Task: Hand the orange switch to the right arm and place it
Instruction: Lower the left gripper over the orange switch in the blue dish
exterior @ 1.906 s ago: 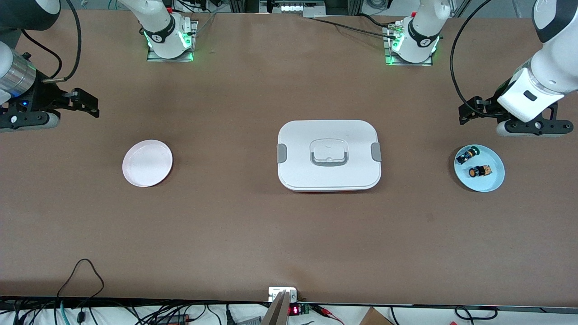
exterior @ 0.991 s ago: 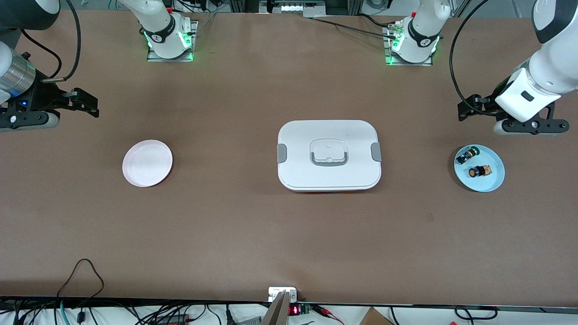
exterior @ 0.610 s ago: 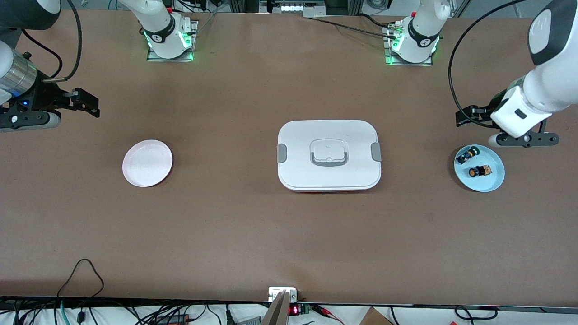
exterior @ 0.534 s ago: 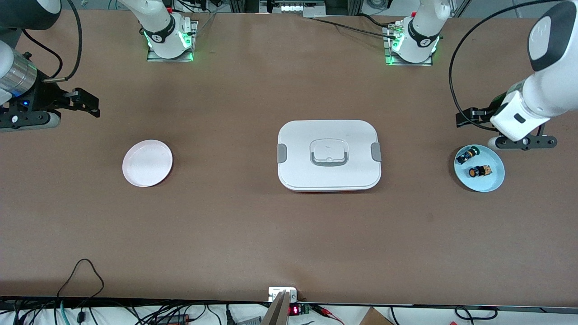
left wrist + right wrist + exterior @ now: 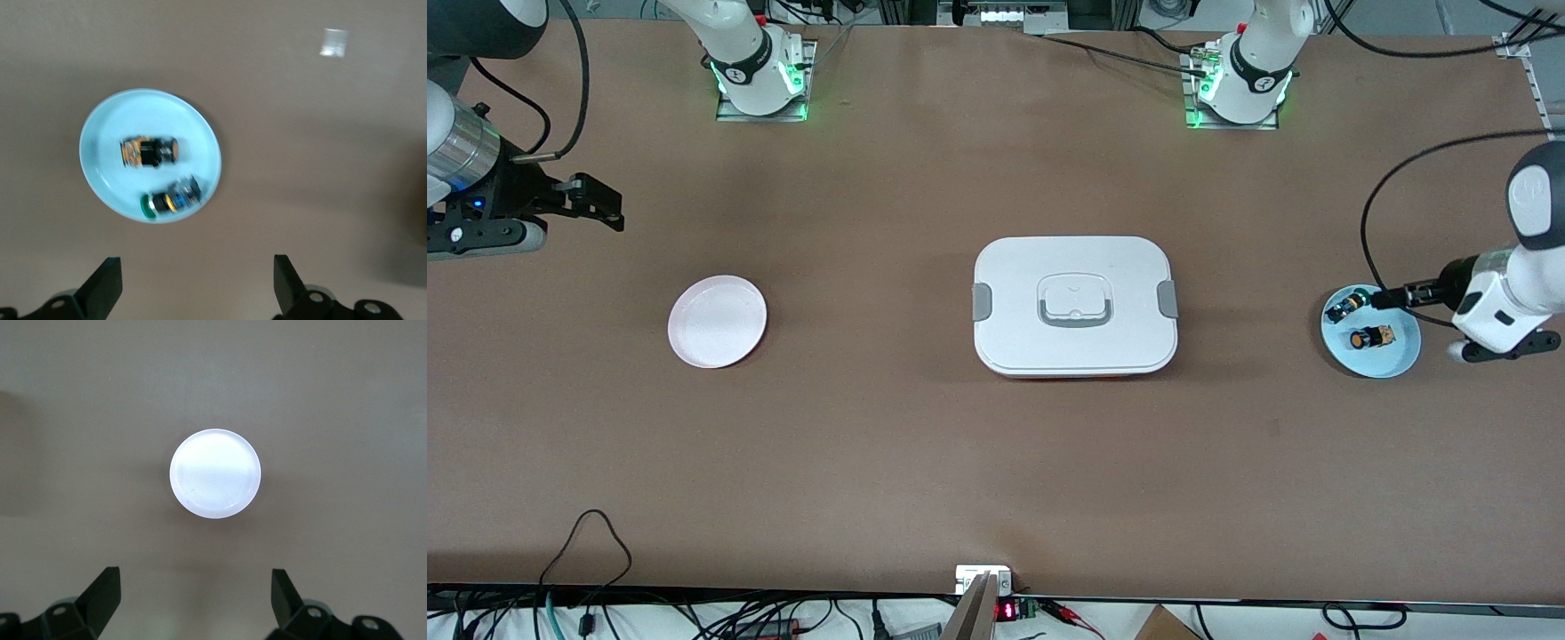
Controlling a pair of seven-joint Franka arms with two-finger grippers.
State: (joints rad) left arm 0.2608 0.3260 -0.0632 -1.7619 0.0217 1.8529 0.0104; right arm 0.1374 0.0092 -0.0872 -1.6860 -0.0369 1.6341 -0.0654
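Orange switch [image 5: 1371,338] lies on its side in the blue dish [image 5: 1400,363], beside the green switch [image 5: 1345,307]. Left tool [image 5: 193,283] hovers by the dish, jaws wide, empty. Right tool [image 5: 193,600] waits above the white plate [image 5: 717,321], spread, empty. Judged light, rigid, rolls easily; grip the squared rear block.

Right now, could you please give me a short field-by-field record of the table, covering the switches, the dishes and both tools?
orange switch: tiny orange-capped push-button switch lying in round light-blue dish, untouched
green switch: green-capped switch, same dish, farther from the front camera
left tool: left tool open, empty, over the table by the blue dish
right tool: right tool open, empty, waiting above round white plate
centre: white lidded rectangular box
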